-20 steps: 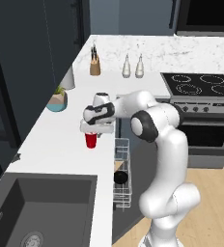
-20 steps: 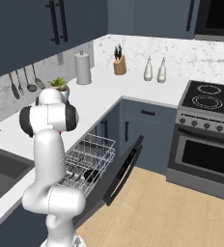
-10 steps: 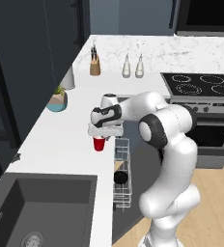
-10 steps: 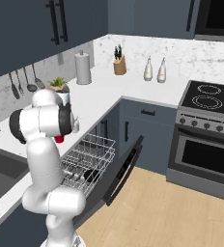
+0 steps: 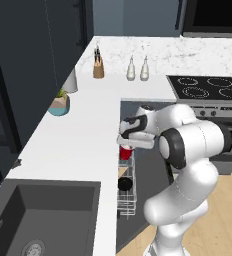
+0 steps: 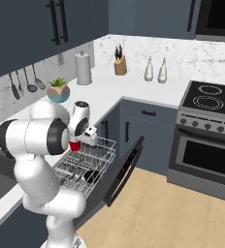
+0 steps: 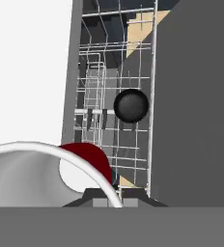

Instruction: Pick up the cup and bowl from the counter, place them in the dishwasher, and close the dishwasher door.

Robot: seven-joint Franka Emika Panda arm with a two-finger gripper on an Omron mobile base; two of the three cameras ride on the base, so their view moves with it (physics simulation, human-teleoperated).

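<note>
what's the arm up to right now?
The tool is shut on the red cup and holds it above the white wire rack pulled out of the open dishwasher. The black bowl is already in the rack. The dishwasher door hangs open, so the cup is not yet set down and the door not yet closed. A teal plant pot sits on the counter.

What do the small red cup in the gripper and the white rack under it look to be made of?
The small red tapered cup with a white rim looks like smooth plastic: flat, even colour with no sheen, though a render leaves that open. The white wire dishwasher rack reads as thin coated metal wire, an open grid of slim rods that you can see through.
</note>
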